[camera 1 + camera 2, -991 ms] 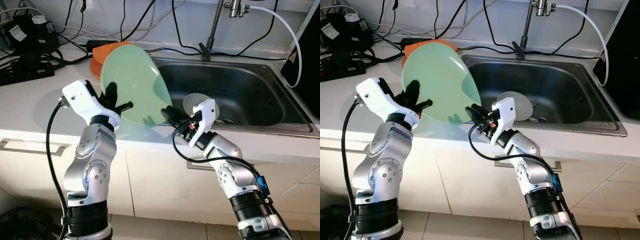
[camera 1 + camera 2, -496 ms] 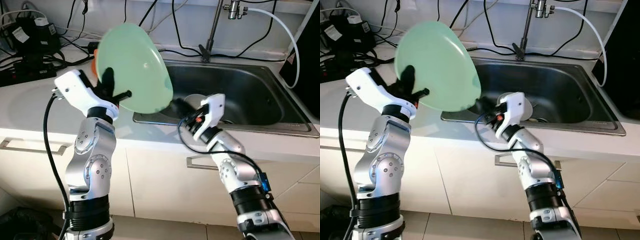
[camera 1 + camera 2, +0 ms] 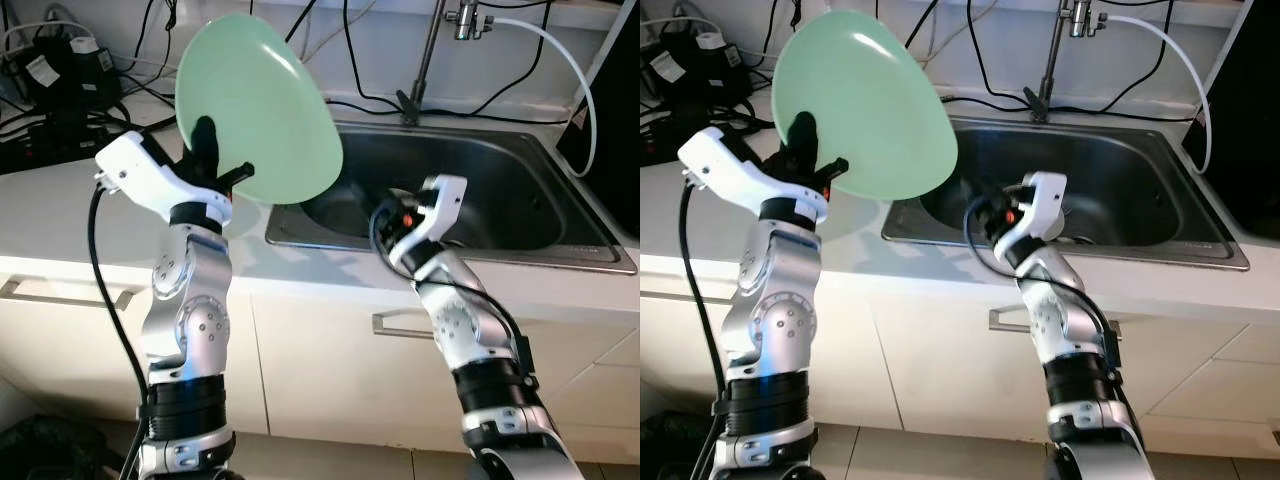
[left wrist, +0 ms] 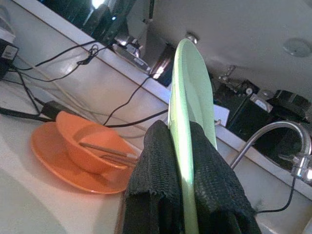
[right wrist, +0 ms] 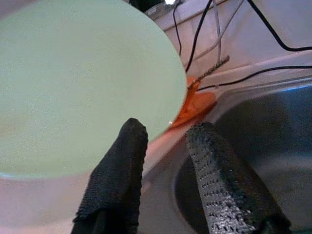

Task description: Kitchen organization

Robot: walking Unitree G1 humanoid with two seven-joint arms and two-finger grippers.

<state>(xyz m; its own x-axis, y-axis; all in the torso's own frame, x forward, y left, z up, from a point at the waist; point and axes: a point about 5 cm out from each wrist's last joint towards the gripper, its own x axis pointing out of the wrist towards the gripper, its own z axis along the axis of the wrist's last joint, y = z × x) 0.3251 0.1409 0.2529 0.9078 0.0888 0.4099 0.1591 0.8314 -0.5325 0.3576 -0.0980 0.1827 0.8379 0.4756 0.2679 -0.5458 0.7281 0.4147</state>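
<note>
Your left gripper (image 4: pixel 187 161) clamped the rim of a smooth, round pale-green plate (image 3: pixel 258 110), holding it on edge above the white counter (image 3: pixel 60 215), beside the steel sink's (image 3: pixel 500 190) left rim. Your right gripper (image 5: pixel 168 170) hung over the basin, fingers parted and holding nothing. An orange bowl (image 4: pixel 90 148) sat on an orange plate (image 4: pixel 58 165) behind.

Left gripper (image 3: pixel 215 170) raised, jaws clamped; right gripper (image 5: pixel 165 141) agape

head stereo: high, fwd+down, both arms in frame, near-identical pair | L wrist cam: close behind left gripper (image 4: pixel 187 161), looks along fingers | R wrist cam: close behind right gripper (image 5: pixel 168 165) | all share green plate (image 3: pixel 258 112)
</note>
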